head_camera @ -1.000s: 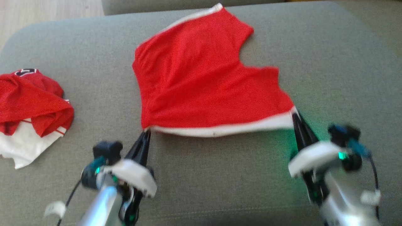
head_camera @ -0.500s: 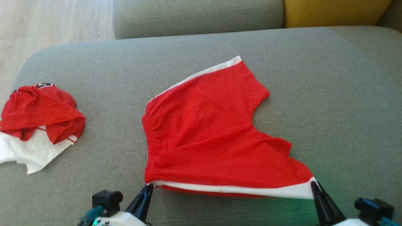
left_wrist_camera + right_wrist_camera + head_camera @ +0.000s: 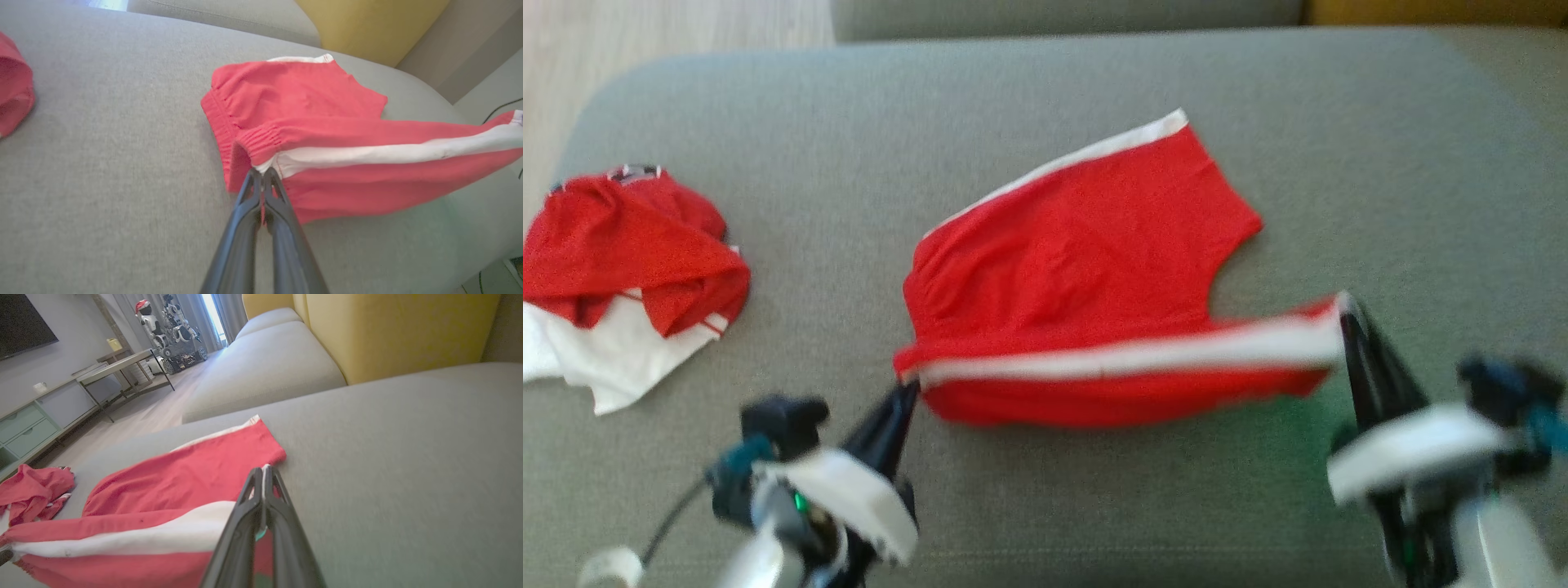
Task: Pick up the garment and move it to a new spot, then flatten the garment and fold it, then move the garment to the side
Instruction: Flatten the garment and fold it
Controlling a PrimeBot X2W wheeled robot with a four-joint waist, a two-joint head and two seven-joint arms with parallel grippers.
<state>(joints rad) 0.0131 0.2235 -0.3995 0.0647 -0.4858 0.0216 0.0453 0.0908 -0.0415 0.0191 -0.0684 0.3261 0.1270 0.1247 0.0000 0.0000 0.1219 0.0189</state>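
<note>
The garment is a pair of red shorts (image 3: 1086, 253) with white side stripes, spread on the grey sofa seat (image 3: 1094, 506). Its near edge is lifted off the cushion and held taut between both grippers. My left gripper (image 3: 907, 385) is shut on the waistband corner (image 3: 261, 163) at the near left. My right gripper (image 3: 1343, 309) is shut on the leg hem at the white stripe (image 3: 192, 535) on the near right. The far leg (image 3: 229, 457) lies flat on the cushion.
A crumpled red and white garment (image 3: 621, 278) lies on the seat's left end. A yellow cushion (image 3: 392, 330) and the grey backrest (image 3: 1062, 12) stand behind. Wood floor (image 3: 645, 33) lies past the sofa's left corner.
Both grippers have raised the near edge of the shorts and carried it forward over the garment; the hem corner is now higher. The head camera has also shifted.
</note>
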